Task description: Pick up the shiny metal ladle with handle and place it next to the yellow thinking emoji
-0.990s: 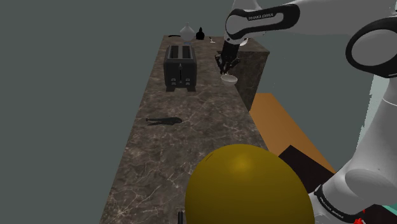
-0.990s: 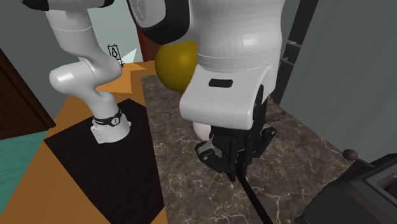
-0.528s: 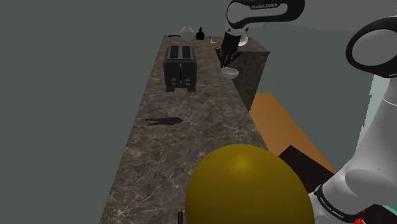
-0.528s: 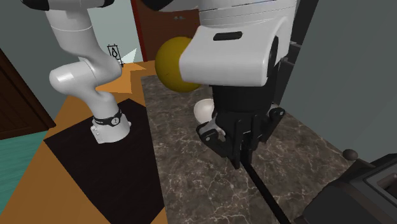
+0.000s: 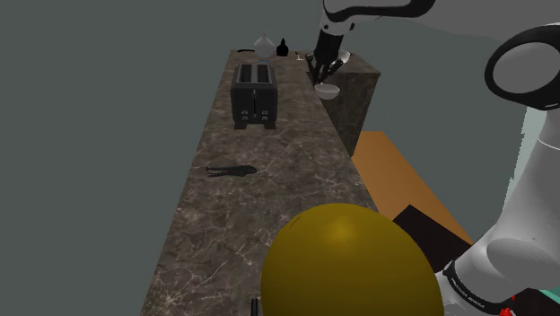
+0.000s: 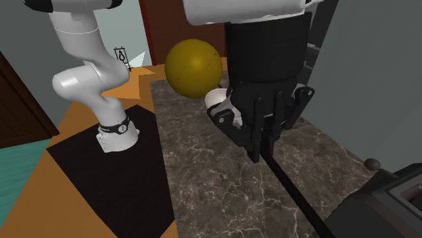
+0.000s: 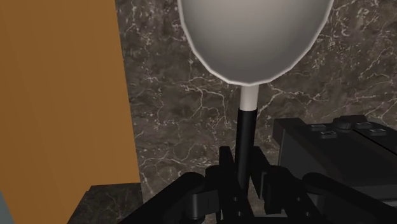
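Note:
My gripper (image 5: 321,70) is shut on the ladle's thin black handle (image 7: 244,146) and holds it in the air over the far end of the dark marble counter (image 5: 269,197), near its edge. The pale rounded ladle bowl (image 5: 328,91) hangs just below the fingers. In the wrist view the bowl (image 7: 254,35) sits beyond my gripper (image 7: 240,184). In the second exterior view the handle (image 6: 297,199) slants down from my gripper (image 6: 260,145), and the bowl (image 6: 218,100) peeks out beside it. The yellow emoji ball (image 5: 345,265) rests at the counter's near end, close to the stand (image 6: 193,67).
A black toaster (image 5: 254,94) stands on the counter beside the gripper, toward the shoulder view's left. A small dark figure (image 5: 233,170) lies mid-counter. A glass item (image 5: 264,45) and a black bottle (image 5: 284,47) stand at the far end. Orange floor (image 5: 395,171) lies past the counter's edge.
The gripper has risen with the ladle, from just over the counter to well above it. The emoji and toaster have stayed put.

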`<state>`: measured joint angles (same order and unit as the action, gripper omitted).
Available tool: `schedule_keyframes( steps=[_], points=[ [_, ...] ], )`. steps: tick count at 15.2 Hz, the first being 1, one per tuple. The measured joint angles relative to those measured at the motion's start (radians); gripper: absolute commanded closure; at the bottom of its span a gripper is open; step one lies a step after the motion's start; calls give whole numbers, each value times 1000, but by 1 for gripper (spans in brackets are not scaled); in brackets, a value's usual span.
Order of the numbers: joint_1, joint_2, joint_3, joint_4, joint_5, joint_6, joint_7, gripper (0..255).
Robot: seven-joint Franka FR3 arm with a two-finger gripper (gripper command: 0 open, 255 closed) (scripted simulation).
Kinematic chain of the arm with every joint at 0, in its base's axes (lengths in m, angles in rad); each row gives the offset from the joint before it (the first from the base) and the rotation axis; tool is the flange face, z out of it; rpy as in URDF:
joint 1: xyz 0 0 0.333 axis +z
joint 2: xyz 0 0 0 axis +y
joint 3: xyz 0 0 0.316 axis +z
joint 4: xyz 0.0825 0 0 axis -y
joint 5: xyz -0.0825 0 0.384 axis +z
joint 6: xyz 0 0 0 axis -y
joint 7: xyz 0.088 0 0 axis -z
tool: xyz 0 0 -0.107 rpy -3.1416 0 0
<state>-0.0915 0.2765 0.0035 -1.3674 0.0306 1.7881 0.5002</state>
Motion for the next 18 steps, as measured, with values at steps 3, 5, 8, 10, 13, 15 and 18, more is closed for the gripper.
schedule_keyframes(
  steps=[3, 5, 8, 10, 13, 15, 18],
  points=[
    [0, 12, 0, 58, 0, -47, 1, 255],
    [0, 20, 0, 99, 0, -79, 2, 255],
    [0, 35, 0, 163, -1, -129, 4, 255],
    [2, 51, 1, 213, -2, -162, 8, 255],
    [0, 76, 0, 294, -1, -219, 7, 255],
    [0, 100, 0, 359, -1, -259, 8, 255],
    [1, 137, 1, 461, -2, -323, 11, 255]
  ],
)
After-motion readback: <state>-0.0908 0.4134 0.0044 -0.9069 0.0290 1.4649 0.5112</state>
